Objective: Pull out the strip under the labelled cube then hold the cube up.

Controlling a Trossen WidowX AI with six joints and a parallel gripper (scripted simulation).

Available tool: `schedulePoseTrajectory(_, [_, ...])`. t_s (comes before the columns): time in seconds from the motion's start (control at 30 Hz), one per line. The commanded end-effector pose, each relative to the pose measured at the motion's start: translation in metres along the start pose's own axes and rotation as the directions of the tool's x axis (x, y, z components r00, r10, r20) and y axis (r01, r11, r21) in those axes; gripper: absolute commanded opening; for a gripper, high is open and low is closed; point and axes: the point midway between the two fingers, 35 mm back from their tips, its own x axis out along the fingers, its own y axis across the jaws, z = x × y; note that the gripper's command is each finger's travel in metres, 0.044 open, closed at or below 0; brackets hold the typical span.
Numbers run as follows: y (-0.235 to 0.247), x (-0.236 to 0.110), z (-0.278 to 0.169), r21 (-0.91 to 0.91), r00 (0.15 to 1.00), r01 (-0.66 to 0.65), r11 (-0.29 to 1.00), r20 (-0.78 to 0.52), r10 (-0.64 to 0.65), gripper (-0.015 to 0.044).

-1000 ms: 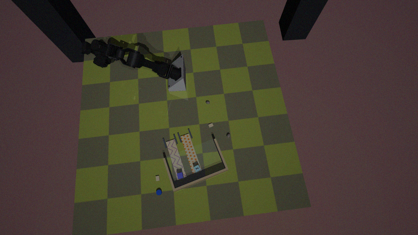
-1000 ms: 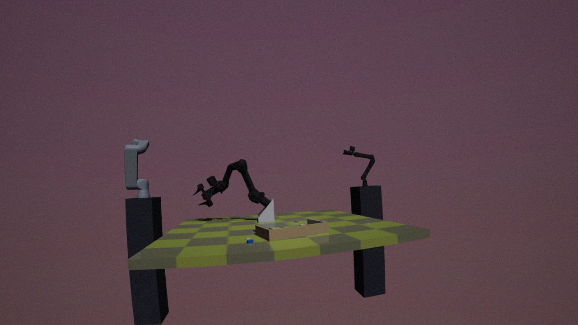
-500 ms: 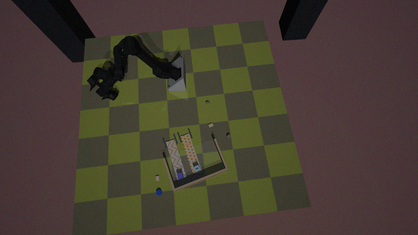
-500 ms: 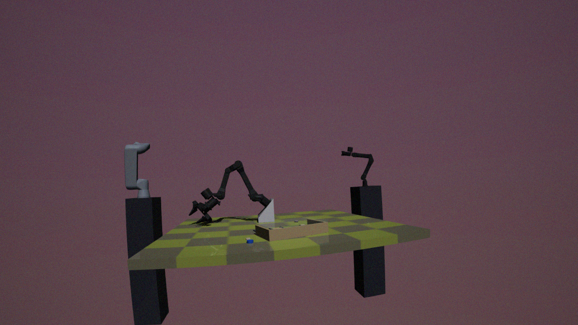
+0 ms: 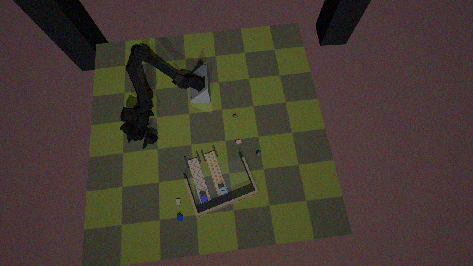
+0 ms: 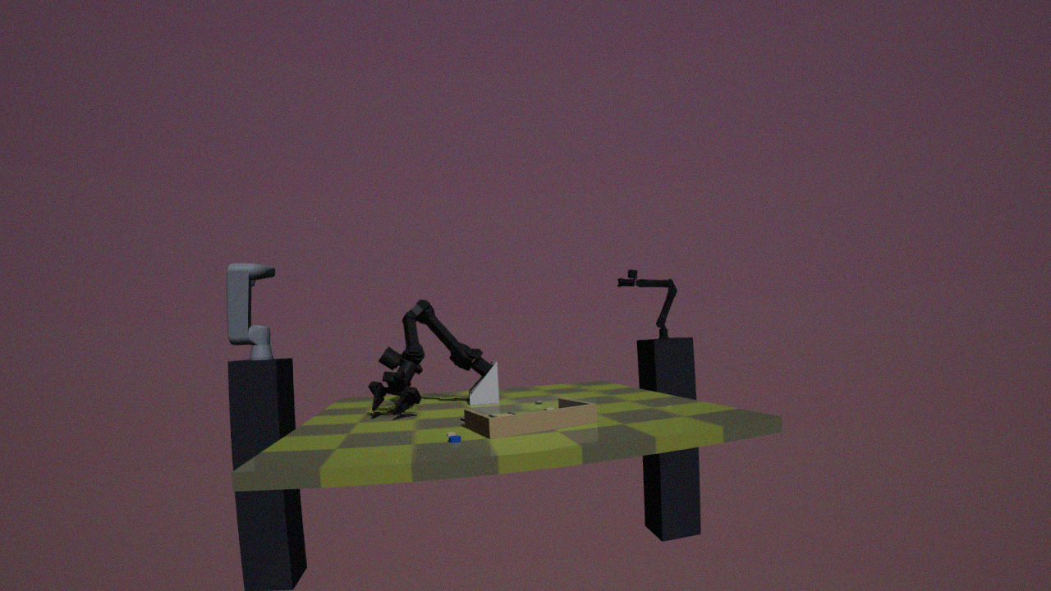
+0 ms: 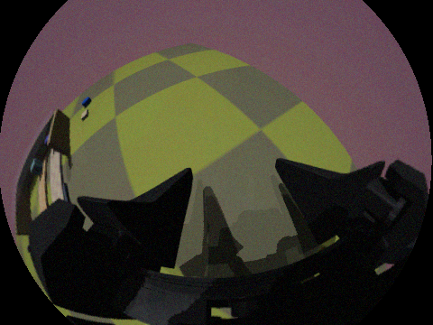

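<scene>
A light-blue labelled cube (image 5: 223,190) rests on the near end of an orange-dotted strip (image 5: 212,168) inside an open-fronted tan tray (image 5: 252,180) (image 6: 514,422). Beside it a purple zigzag strip (image 5: 195,171) carries a plain blue cube (image 5: 203,198). Both strips end in dark tabs toward the arm. My gripper (image 5: 149,139) (image 6: 391,406) (image 7: 234,168) is open and empty, low over the checkered table, well to the left of and behind the tray. In the wrist view the tray (image 7: 58,133) shows small at the far left.
A grey wedge base (image 5: 201,84) (image 6: 484,386) holds the arm at the back. A blue cylinder (image 5: 179,217) (image 6: 454,437) and a small tan block (image 5: 178,200) lie left of the tray. Another tan block (image 5: 238,141) and two small grey balls (image 5: 235,115) (image 5: 258,152) lie behind it.
</scene>
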Motion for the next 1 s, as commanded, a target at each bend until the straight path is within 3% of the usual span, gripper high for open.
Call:
schedulePoseTrajectory(0.0, [0.058, -0.008, 0.016, 0.019, 0.994, -0.108, 0.994, -0.003, 0.108, 0.04])
schedulePoseTrajectory(0.23, [0.168, -0.053, 0.046, -0.006, 0.955, -0.295, 0.955, 0.003, 0.295, 0.04])
schedulePoseTrajectory(0.5, [0.264, -0.137, 0.057, -0.111, 0.898, -0.436, 0.893, 0.017, 0.44, 0.04])
schedulePoseTrajectory(0.83, [0.331, -0.256, 0.039, -0.303, 0.839, -0.487, 0.819, 0.099, 0.536, 0.04])
schedulePoseTrajectory(0.97, [0.333, -0.264, 0.037, -0.316, 0.835, -0.486, 0.815, 0.109, 0.54, 0.04])
